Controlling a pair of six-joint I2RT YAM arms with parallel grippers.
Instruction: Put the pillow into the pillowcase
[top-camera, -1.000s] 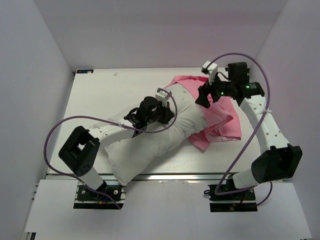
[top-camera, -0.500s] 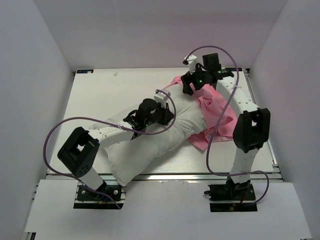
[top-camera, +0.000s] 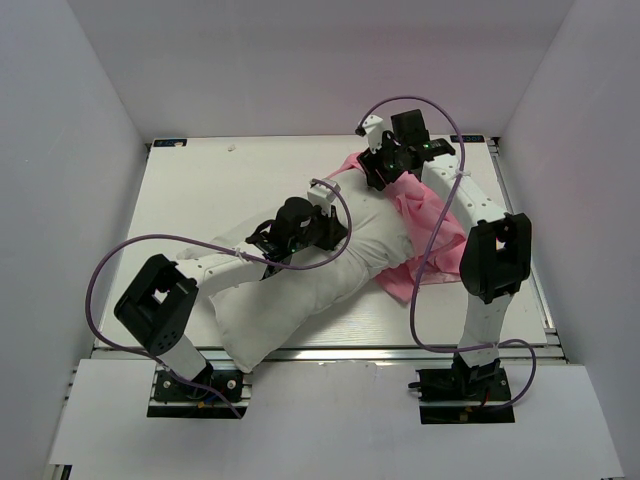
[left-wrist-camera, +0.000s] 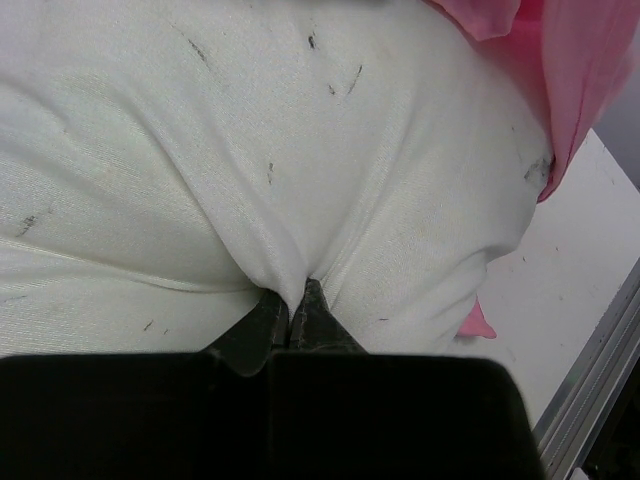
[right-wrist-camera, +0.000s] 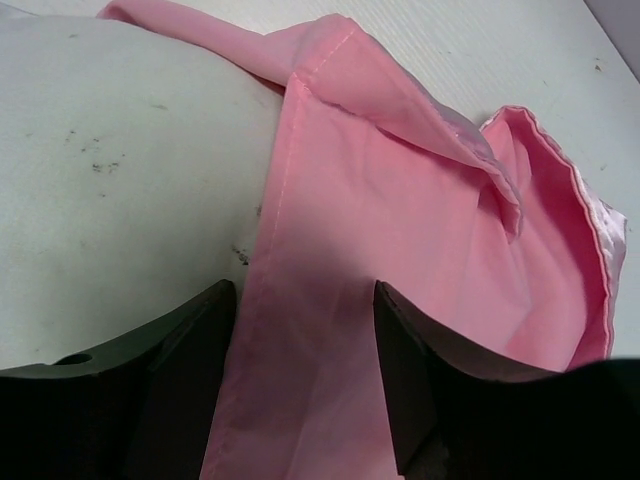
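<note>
On the table (top-camera: 220, 180), the plump white fabric pillow (top-camera: 300, 290) sits partly inside the shiny pink satin pillowcase (top-camera: 440, 235). The left gripper (left-wrist-camera: 296, 302) pinches pillow cloth. The right gripper (right-wrist-camera: 300, 300), jaws parted, straddles the slick hem, which could slip.

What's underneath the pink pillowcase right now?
One end of the plump white fabric pillow goes under the shiny pink satin pillowcase. How far it reaches is hidden by the fabric.

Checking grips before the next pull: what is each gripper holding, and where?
Left gripper pinches a fold of pillow fabric. Right gripper, open astride the pillowcase hem, holds nothing.
</note>
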